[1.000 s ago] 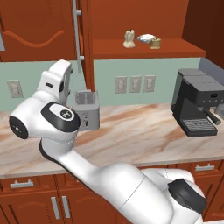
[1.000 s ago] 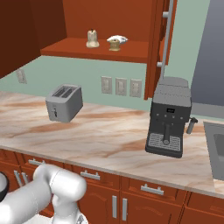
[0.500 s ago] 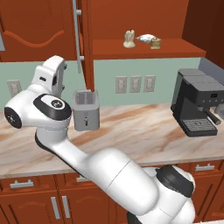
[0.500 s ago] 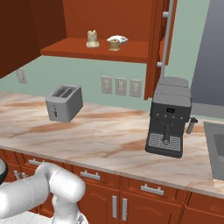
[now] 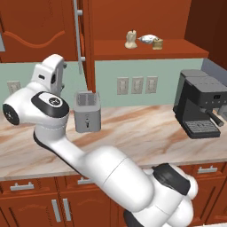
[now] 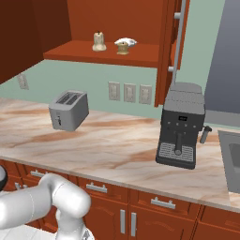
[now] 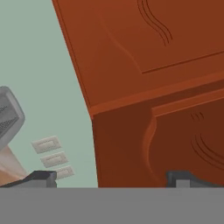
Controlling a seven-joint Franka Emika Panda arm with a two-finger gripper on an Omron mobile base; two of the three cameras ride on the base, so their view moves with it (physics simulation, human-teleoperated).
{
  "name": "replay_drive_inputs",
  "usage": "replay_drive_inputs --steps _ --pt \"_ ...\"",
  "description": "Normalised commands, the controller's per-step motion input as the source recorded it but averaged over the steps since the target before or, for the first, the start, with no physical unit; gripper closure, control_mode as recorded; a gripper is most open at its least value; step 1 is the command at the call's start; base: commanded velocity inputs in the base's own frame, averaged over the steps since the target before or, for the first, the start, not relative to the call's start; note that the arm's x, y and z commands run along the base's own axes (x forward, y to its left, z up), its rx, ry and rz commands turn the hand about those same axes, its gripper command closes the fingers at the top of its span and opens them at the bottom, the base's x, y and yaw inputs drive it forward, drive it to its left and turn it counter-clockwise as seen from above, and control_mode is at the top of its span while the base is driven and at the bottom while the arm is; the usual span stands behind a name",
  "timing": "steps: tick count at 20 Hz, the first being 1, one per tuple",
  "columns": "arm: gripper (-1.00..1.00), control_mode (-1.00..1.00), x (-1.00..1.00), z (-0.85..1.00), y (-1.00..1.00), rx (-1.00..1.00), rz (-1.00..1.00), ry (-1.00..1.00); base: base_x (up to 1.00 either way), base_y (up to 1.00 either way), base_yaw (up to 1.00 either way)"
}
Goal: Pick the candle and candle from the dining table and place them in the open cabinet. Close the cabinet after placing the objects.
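Even, bright rendered light, soft shadows, no glare, slightly blurry.

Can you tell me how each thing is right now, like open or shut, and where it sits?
cabinet: open, door swung out
cream candle: upright on the cabinet shelf
tan candle: on the shelf beside it
end effector: open, empty, facing the cabinet door
toaster: slots empty, on the counter
coffee machine: standing on the counter

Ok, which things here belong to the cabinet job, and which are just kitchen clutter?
Job:
- cream candle, on the cabinet shelf
- tan candle, beside it
- cabinet, doors open
- gripper, facing a cabinet door

Clutter:
- toaster
- coffee machine
- grey-white object on the shelf
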Motion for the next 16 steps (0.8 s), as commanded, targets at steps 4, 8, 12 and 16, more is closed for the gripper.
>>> replay_drive_inputs --steps 4,8,12,16 --pt "-1.00 -1.00 0.04 0.04 -0.03 0.00 0.00 0.00 0.00 0.00 0.00" --pt "-1.00 -1.00 0.00 0.13 -0.26 0.01 0.00 -0.01 0.00 0.00 0.00" --pt "-1.00 -1.00 0.00 0.13 -0.48 0.00 0.00 -0.02 0.00 0.00 0.00" --pt "-1.00 -1.00 0.00 0.01 -0.50 0.00 0.00 -0.01 0.00 0.00 0.00"
